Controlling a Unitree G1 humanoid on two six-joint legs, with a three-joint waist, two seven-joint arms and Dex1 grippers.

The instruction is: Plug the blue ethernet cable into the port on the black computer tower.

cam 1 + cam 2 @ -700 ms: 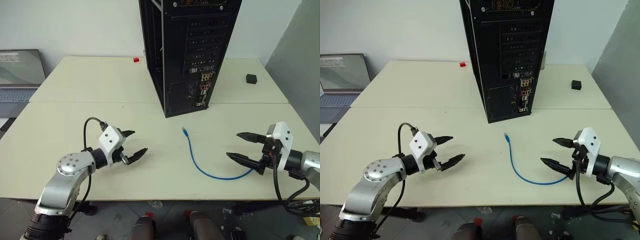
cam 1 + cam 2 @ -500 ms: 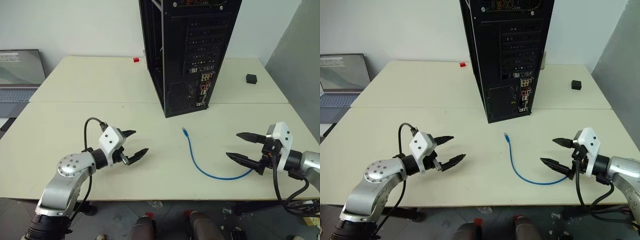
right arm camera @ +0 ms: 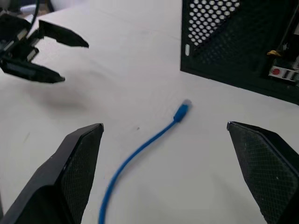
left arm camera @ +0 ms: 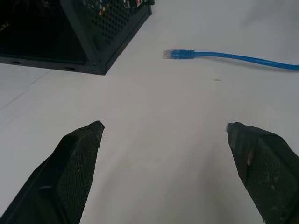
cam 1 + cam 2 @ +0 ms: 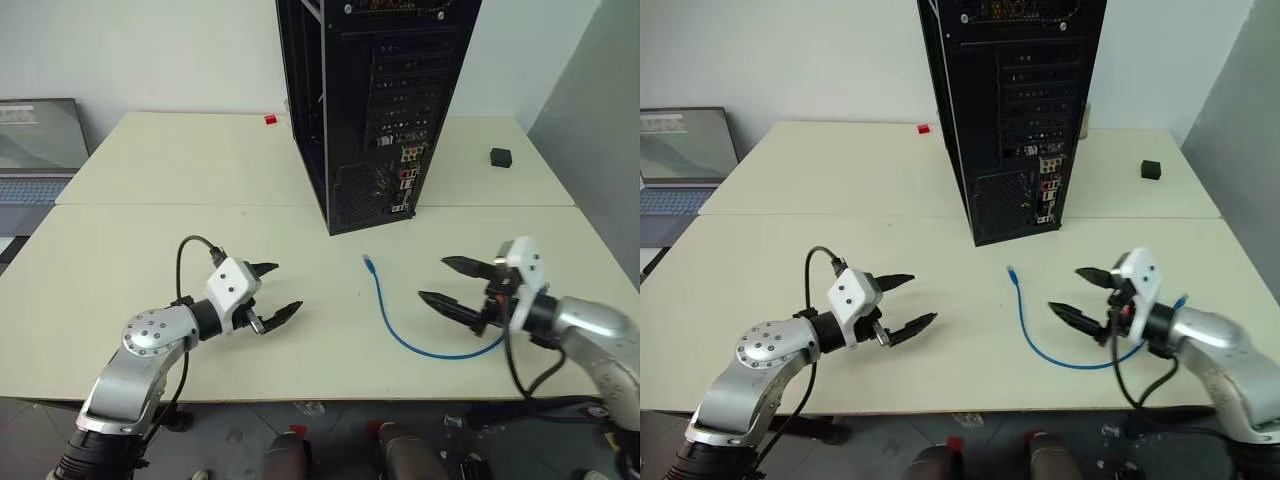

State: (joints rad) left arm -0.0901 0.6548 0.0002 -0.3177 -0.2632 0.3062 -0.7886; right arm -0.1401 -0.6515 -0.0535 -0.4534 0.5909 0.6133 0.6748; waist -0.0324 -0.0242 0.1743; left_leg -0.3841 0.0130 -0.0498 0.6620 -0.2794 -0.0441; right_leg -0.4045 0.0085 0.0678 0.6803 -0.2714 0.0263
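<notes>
Head view, cable: the blue ethernet cable [image 5: 402, 330] lies curved on the table [image 5: 150, 250], plug end near the black computer tower [image 5: 375, 100].
Head view, grippers: the right gripper [image 5: 450, 285] hovers just beside the cable, fingers wide; the left gripper [image 5: 275, 292], also wide, sits well apart.
Left wrist view: plug end lies ahead, untouched.
Right wrist view: cable between spread fingers [image 3: 70, 172], unheld.
</notes>
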